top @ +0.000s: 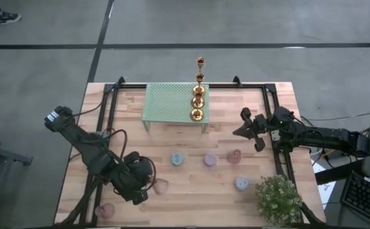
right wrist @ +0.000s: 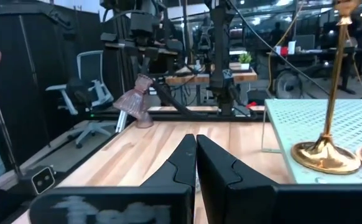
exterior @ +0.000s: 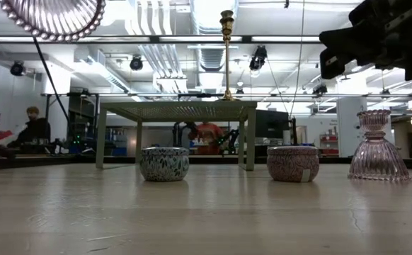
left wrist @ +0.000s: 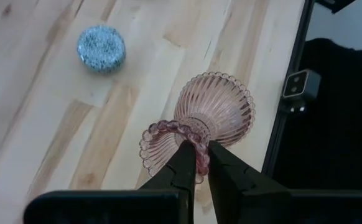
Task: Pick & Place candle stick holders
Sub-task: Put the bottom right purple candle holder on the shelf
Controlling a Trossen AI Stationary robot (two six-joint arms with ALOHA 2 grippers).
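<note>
My left tool (left wrist: 197, 163) is pinched nearly closed on the beaded rim of a pink glass candle holder (left wrist: 212, 118), held above the bench (top: 172, 191) near its front left corner. My right tool (right wrist: 195, 155) is fully closed, empty, above the bench's right side.

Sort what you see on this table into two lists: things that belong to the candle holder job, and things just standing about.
Belonging to the job:
gold candlesticks
pink glass holder gripped at its rim by the left gripper
squat round holders
other pink glass holders

Standing about:
mint-green rack
potted plant
right gripper, fingers shut, empty
</note>
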